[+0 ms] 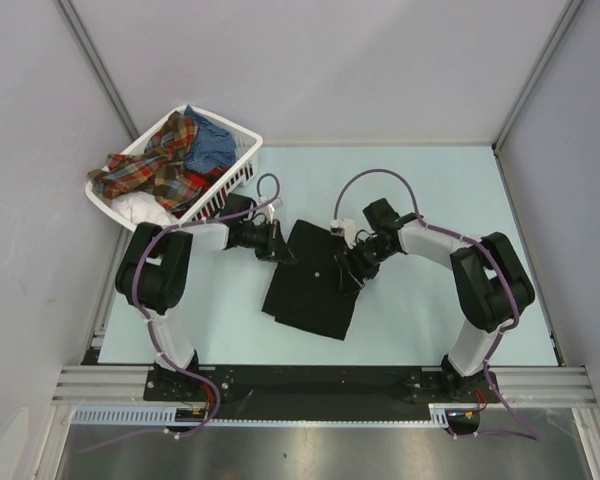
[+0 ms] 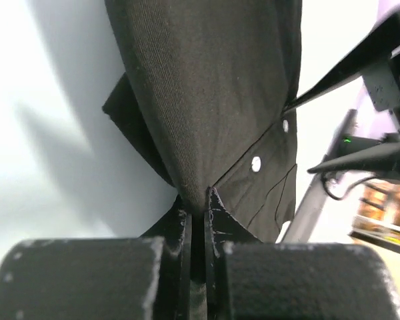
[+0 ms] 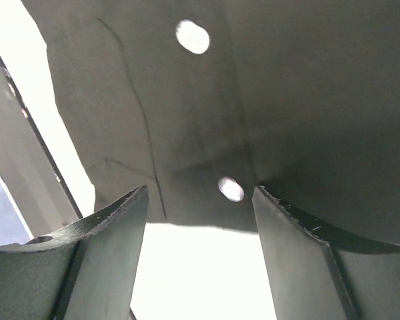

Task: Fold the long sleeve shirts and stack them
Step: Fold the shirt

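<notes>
A black long sleeve shirt (image 1: 312, 280) lies partly folded in the middle of the table. My left gripper (image 1: 278, 243) is shut on its upper left edge; in the left wrist view (image 2: 197, 200) the cloth (image 2: 213, 87) is pinched between the jaws and hangs from them. My right gripper (image 1: 347, 268) is open at the shirt's right edge; in the right wrist view (image 3: 200, 207) the black cloth with white buttons (image 3: 267, 100) lies just beyond the spread fingers (image 3: 113, 227). A red-orange plaid shirt (image 1: 152, 165), a blue one (image 1: 212, 145) and a white one (image 1: 140, 208) lie in the basket.
A white slatted basket (image 1: 242, 160) stands at the back left of the table, close to my left arm. Grey walls enclose the table on the left, back and right. The pale blue table surface (image 1: 450, 190) extends to the right and behind the shirt.
</notes>
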{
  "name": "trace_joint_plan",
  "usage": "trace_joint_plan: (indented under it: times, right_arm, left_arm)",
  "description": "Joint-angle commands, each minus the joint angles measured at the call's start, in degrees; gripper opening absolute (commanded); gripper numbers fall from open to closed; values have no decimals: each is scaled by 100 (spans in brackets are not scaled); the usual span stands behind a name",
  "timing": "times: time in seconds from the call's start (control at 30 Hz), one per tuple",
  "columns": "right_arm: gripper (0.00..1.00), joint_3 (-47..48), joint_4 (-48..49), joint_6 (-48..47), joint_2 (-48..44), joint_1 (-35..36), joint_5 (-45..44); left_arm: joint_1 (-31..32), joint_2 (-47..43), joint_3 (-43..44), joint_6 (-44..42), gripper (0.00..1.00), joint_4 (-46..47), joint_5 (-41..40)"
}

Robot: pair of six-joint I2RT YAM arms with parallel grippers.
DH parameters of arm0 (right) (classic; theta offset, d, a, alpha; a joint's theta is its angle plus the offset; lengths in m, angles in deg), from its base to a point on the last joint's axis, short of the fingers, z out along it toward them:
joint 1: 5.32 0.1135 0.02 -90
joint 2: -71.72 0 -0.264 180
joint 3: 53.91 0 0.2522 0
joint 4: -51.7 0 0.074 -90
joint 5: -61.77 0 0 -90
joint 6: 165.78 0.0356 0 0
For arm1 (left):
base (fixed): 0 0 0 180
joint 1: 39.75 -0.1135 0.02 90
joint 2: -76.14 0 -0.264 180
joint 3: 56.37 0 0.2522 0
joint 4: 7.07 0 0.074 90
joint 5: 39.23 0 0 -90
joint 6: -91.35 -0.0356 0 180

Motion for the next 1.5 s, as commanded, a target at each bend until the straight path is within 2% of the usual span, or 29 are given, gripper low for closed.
trace_joint_plan:
  times: [0.0,0.17,0.2,0.23,0.27,0.3,0.33,0.4,0.43,0.47,0.53,0.57,0.63,0.73,0.77,0.87,0.97,1.1,1.17,1.2,1.27,1.3,1.37,1.47]
  right_arm:
    - [72,-236,350,864,-435,-812,463]
    - [75,-535,622,1875,-1006,-1666,1192]
    - [77,-675,675,2068,-1094,-1797,1290]
    - [81,-754,832,2235,-1164,-2034,1387]
    - [82,-860,938,2654,-1322,-2167,1553]
    - [85,-1078,1087,2902,-1384,-2281,1659]
    - [87,-1228,1428,3166,-1437,-2517,1748]
    - [93,-1631,1825,4071,-1569,-2712,1985]
    - [93,-1773,2288,4404,-1613,-2800,2064]
    - [95,-1896,2510,4869,-1648,-3010,2187]
    - [97,-2177,2976,5171,-1666,-3152,2240]
    - [98,-2240,3057,5311,-1570,-3292,2275]
    - [98,-2302,3215,5339,-1429,-3415,2320]
    - [99,-2250,3146,5243,-982,-3670,2250]
    - [99,-2241,3102,5208,-885,-3810,2223]
    - [98,-2275,2821,5050,-629,-4048,2144]
    - [97,-2424,2557,4874,-611,-4321,2039]
    - [95,-2653,2583,4952,-699,-4541,1898]
    - [95,-2706,2600,4970,-769,-4550,1845]
    - [95,-2715,2513,4961,-778,-4550,1828]
    - [96,-2715,2399,4952,-883,-4567,1827]
    - [96,-2741,2363,4987,-919,-4585,1845]
    - [97,-2785,2285,5215,-1050,-4620,1924]
    - [99,-2873,2257,5505,-1235,-4620,2091]
  left_arm:
    - [-49,-782,1095,-1301,0,-1841,-994]
    - [-23,-1012,2238,-2486,0,-3529,-2234]
    - [-6,-1003,2806,-2663,0,-3757,-2427]
    - [99,-942,3134,-2848,0,-4247,-2960]
    - [187,-863,3502,-3319,0,-4539,-3209]
    - [292,-802,4150,-3524,0,-4768,-3481]
    - [511,-740,4391,-3718,0,-5049,-3797]
    - [993,-704,4866,-4359,0,-5183,-4825]
    - [1153,-626,4990,-4692,0,-5262,-5107]
    - [1303,-573,5113,-4869,0,-5315,-5719]
    - [1768,-432,5369,-5342,0,-5359,-6249]
    - [1927,-301,5317,-5476,0,-5333,-6826]
    - [2349,-151,5159,-5557,0,-5175,-7112]
    - [2955,253,4466,-5216,0,-4746,-7341]
    - [3122,445,4073,-5083,0,-4553,-7394]
    - [3728,946,3928,-4310,0,-4296,-7176]
    - [4334,1413,4191,-3721,0,-4357,-6685]
    - [4784,1589,4507,-3115,1,-4392,-6104]
    - [4881,1712,4840,-2956,4,-4471,-5875]
    - [4881,1800,4973,-2746,15,-4506,-5822]
    - [4811,1854,5315,-2578,22,-4524,-5480]
    - [4776,1819,5386,-2429,36,-4481,-5348]
    - [4628,1626,5606,-2323,53,-4472,-4769]
    - [4286,950,5310,-2200,62,-4358,-3829]
